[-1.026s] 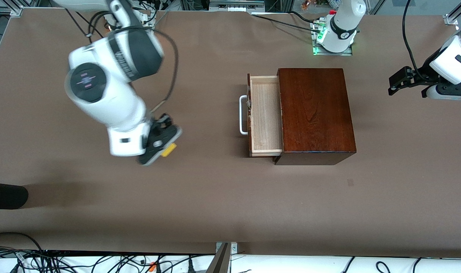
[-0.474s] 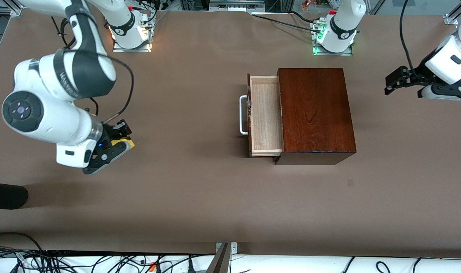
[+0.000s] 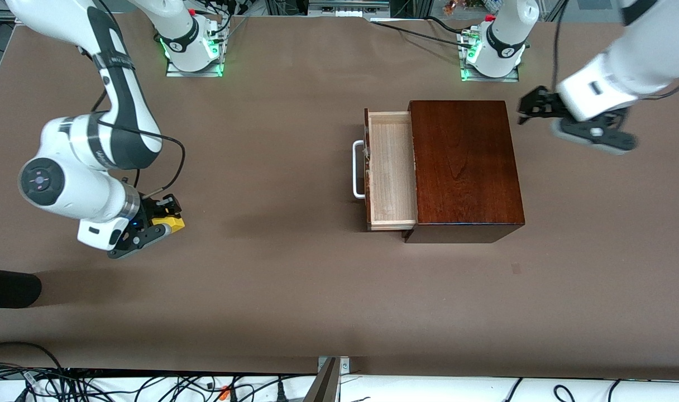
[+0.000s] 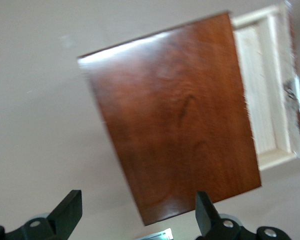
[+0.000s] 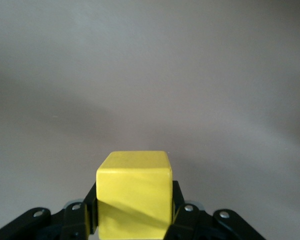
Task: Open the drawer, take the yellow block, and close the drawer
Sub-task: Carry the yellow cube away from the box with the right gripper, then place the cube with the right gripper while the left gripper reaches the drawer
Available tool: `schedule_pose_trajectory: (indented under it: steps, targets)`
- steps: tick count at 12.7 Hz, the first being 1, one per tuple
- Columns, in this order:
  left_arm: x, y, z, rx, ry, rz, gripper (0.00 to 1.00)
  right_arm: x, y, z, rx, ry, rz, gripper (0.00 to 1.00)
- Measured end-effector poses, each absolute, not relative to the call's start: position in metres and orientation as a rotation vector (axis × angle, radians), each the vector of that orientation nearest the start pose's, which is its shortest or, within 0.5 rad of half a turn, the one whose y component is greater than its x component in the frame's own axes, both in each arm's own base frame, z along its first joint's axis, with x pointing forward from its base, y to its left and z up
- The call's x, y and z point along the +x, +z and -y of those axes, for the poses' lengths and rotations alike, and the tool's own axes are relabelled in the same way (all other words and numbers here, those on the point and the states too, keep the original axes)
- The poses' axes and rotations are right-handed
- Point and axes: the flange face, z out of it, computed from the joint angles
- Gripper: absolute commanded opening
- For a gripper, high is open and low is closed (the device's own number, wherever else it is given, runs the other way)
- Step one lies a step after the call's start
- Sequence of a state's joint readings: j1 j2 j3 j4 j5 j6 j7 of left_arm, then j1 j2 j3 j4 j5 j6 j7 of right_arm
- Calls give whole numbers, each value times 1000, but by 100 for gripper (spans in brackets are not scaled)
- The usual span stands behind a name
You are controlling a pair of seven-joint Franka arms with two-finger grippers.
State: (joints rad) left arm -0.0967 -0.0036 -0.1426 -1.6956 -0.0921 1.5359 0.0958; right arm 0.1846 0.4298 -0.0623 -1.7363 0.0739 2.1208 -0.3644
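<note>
Front view: drawer [image 3: 392, 170] pulled out of the wooden box [image 3: 463, 167], tray bare. Right gripper [image 3: 163, 220] over the table's right-arm end, pinching the yellow block [image 3: 170, 223]. Left wrist view: left gripper [image 4: 137, 212] spread wide, holding nothing, over the box. Right wrist view: block clamped between the fingers [image 5: 182, 205]

Wooden box [image 3: 465, 167]: dark reddish-brown wood, glossy lacquer, grain visible, light sheen along edge.
Drawer [image 3: 391, 170]: interior pale unfinished-looking wood, matt, fine straight grain; front dark.
Handle [image 3: 357, 170]: white, smooth bar; material unclear.
Yellow block [image 5: 134, 194]: plain, smooth, matt faces; material unclear.
Table [image 3: 295, 279]: brown covering, matt, even.
Right gripper [image 3: 162, 218], left gripper [image 3: 532, 107]: black, matt; arm shells white, glossy plastic look.
</note>
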Motion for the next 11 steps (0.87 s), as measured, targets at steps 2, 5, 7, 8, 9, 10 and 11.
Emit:
schedule_pose_trajectory:
  steps: [2, 5, 7, 8, 9, 10, 11]
  targets:
    - [514, 549, 196, -3156, 325, -708, 100, 623, 280, -66, -3048, -10, 632, 0]
    - [490, 535, 303, -3092, 317, -1042, 100, 586, 227, -42, -3092, -39, 452, 0]
    - [487, 518, 363, -3046, 296, -1324, 100, 576, 216, -42, -3107, -23, 328, 0]
    - [494, 503, 386, -3018, 276, -1478, 100, 576, 215, -43, -3110, -25, 290, 0]
    - [504, 484, 405, -2988, 234, -1625, 100, 576, 213, -44, -3112, -41, 270, 0]
    - [516, 464, 423, -2953, 157, -1766, 100, 576, 208, -43, -3114, -52, 262, 0]
    - [524, 445, 440, -2905, 60, -1880, 100, 576, 202, -42, -3116, -52, 256, 2]
